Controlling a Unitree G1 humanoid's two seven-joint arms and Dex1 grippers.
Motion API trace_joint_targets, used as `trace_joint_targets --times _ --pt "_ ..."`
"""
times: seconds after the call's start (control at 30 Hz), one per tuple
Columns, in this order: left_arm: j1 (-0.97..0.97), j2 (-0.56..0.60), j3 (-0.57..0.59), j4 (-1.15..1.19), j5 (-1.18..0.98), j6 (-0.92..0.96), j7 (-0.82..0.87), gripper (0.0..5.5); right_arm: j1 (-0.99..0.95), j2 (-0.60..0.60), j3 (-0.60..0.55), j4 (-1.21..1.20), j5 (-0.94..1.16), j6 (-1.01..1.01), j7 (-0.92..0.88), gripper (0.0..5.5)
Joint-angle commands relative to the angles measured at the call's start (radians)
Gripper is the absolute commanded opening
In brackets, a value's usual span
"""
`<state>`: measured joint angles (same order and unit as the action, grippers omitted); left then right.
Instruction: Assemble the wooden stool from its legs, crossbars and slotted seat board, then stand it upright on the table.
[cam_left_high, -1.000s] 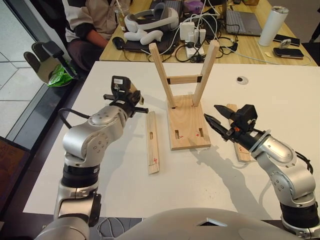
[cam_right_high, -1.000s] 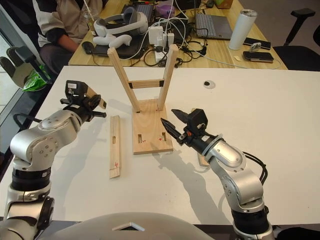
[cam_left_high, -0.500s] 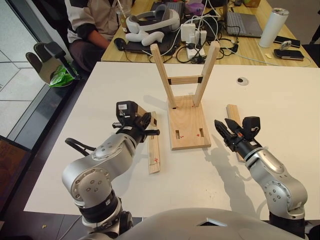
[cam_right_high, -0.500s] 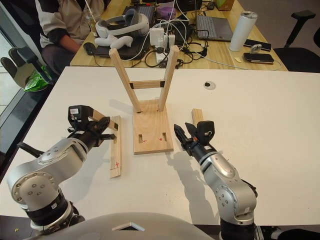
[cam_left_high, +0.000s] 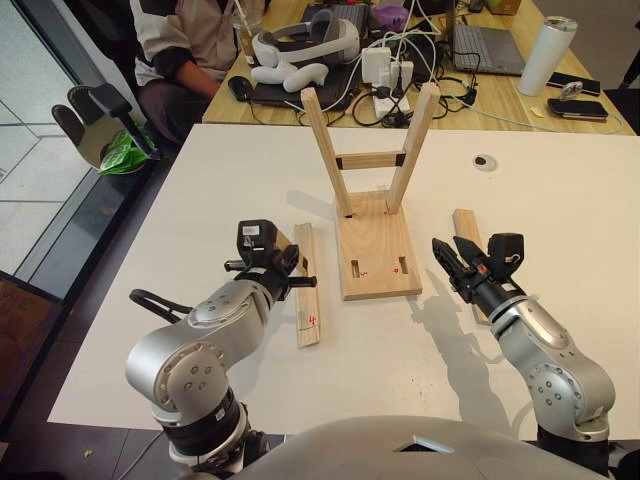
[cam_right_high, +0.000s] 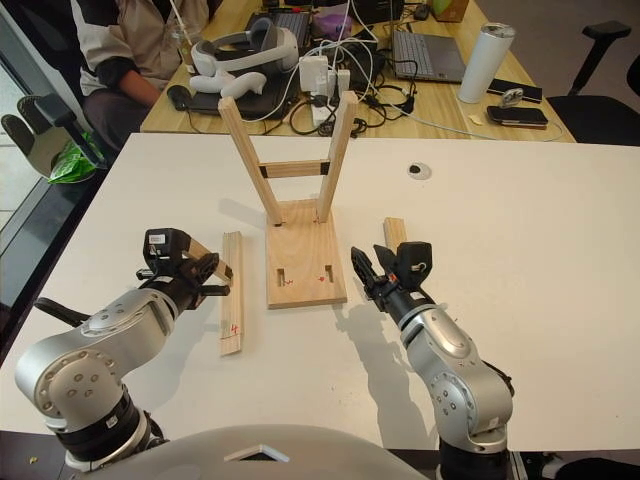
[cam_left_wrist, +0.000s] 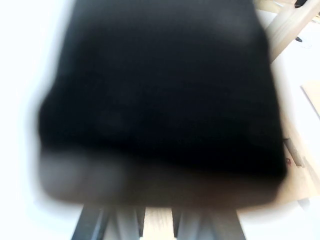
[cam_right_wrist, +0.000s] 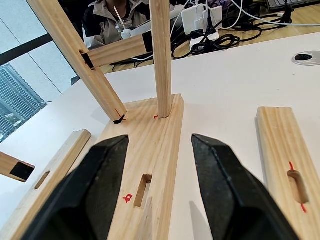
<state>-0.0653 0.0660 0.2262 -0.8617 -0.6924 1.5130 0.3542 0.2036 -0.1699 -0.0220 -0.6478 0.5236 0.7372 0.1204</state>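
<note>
Right gripper (cam_left_high: 449, 252), jaws apart, just beside pale slotted wooden seat board (cam_left_high: 375, 268). Left gripper (cam_left_high: 291, 274) at loose pale wooden leg (cam_left_high: 307, 300); jaws: cannot tell.

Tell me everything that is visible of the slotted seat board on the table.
The seat board is a pale wooden rectangle lying flat on the white table. At its far end two legs stand in it, splayed apart and joined by a crossbar with dark ends. Its two near slots are empty, each with a red mark beside it. Loose wooden pieces lie on either side, apart from it. The open right gripper is beside its right edge.
</note>
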Motion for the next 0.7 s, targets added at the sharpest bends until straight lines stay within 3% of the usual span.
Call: trace_joint_targets --times 0.03,0.7 --pt "-0.012 -0.014 -0.017 0.016 0.053 0.011 -0.029 0.41 -0.010 -0.008 0.002 -0.002 0.003 0.015 0.002 2.33" --pt "0.015 -0.048 -0.065 0.094 0.260 -0.066 -0.151 0.41 -0.026 -0.018 0.021 0.009 -0.010 0.012 0.015 2.33"
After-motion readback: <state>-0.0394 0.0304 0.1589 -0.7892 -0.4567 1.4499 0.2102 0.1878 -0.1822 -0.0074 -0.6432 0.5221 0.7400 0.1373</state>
